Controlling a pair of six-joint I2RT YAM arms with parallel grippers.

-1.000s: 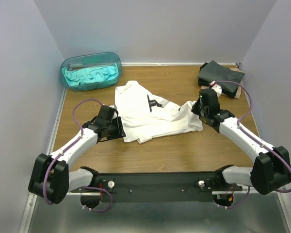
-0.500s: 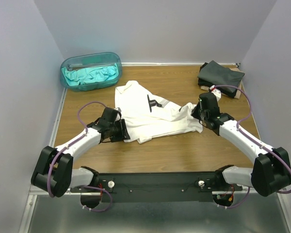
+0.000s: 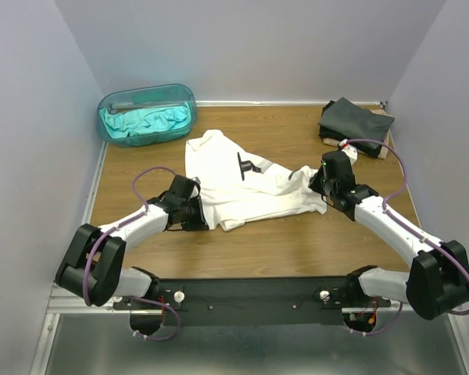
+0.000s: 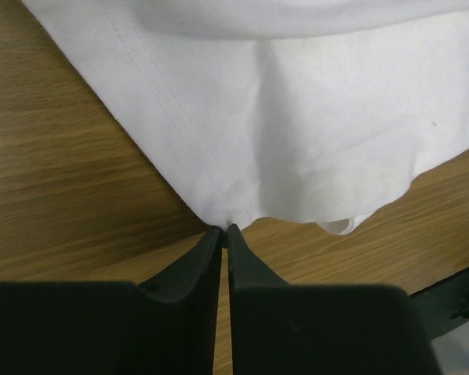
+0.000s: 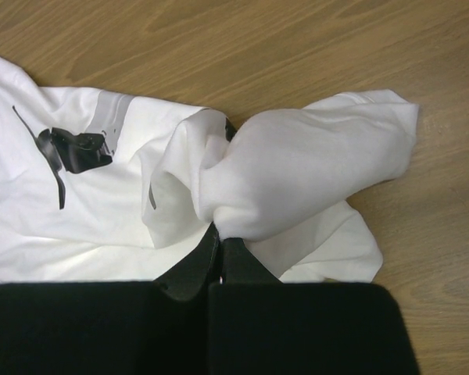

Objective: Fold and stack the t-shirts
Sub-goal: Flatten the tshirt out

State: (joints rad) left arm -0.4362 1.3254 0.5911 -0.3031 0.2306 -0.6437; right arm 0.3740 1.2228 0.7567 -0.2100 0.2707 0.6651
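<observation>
**Shirt pinched at both ends, one pile hard to count**

Cloth hides the fingertips of the right tool. Its two fingers are pressed together on a bunched end of the white shirt, and the wad bulges over them. The fingers of the left tool are also together, with only a thin slit between them. Their tips pinch the corner of the white shirt's stitched hem. The rest of the shirt runs out of the top of that wrist view.

One white shirt lies rumpled across the middle of the desk, with a small black print facing up. Part of it is doubled under itself, so its outline is hard to trace.

One pile of dark shirts sits folded at the far right corner of the desk, well apart from the white shirt. The number of shirts in the pile cannot be made out.

One see-through tub stands at the far left. It holds crumpled teal cloth, the teal shirt. Its shape is lost in the folds, and whether it is one shirt or more cannot be told.
</observation>
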